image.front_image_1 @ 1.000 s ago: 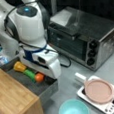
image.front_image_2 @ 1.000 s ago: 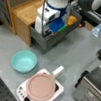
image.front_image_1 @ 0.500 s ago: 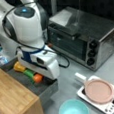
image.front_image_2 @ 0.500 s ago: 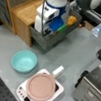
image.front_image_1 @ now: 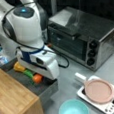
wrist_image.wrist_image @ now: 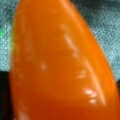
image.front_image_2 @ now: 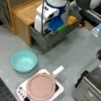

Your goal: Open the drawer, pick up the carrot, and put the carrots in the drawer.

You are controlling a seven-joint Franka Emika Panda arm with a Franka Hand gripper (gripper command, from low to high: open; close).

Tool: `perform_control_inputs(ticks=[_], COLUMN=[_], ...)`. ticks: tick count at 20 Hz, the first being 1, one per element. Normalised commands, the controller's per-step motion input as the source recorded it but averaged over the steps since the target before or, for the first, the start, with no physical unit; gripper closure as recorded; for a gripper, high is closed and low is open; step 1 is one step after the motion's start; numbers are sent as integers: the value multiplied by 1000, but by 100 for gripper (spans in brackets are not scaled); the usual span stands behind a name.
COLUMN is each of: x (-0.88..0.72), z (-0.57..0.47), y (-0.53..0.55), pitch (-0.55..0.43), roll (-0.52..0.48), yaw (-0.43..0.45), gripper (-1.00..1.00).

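the drawer (image.front_image_1: 43,90) (image.front_image_2: 46,39) stands pulled open from the wood-topped cabinet (image.front_image_1: 13,95) (image.front_image_2: 24,9) in both front views. the gripper (image.front_image_1: 42,75) (image.front_image_2: 45,26) is lowered into it, its fingertips hidden behind the wrist body, so whether they are apart or clamped cannot be told. the carrot (image.front_image_1: 37,78) (wrist_image.wrist_image: 60,65) lies in the drawer right where the gripper reaches down in a front view, and fills the wrist view. a green vegetable (image.front_image_1: 28,73) (image.front_image_2: 61,29) and a yellow lump (image.front_image_1: 18,67) (image.front_image_2: 71,20) also lie in the drawer. a teal bowl (image.front_image_1: 74,109) (image.front_image_2: 24,61), a pink-lidded pan (image.front_image_1: 98,90) (image.front_image_2: 41,86) and a toaster oven (image.front_image_1: 82,35) (image.front_image_2: 92,85) stand on the table.
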Motion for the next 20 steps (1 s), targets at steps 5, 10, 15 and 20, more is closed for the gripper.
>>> perform_control_inputs(ticks=[5,10,15,20], x=[85,58,30,18], z=[-55,-64,-2,16], y=[-94,-99,-114,-102], pitch=[-100,-81,-70,-70], roll=[229,189,154,151], yaw=[28,-9,-26,-31], gripper=[-100,-100,-100,-100])
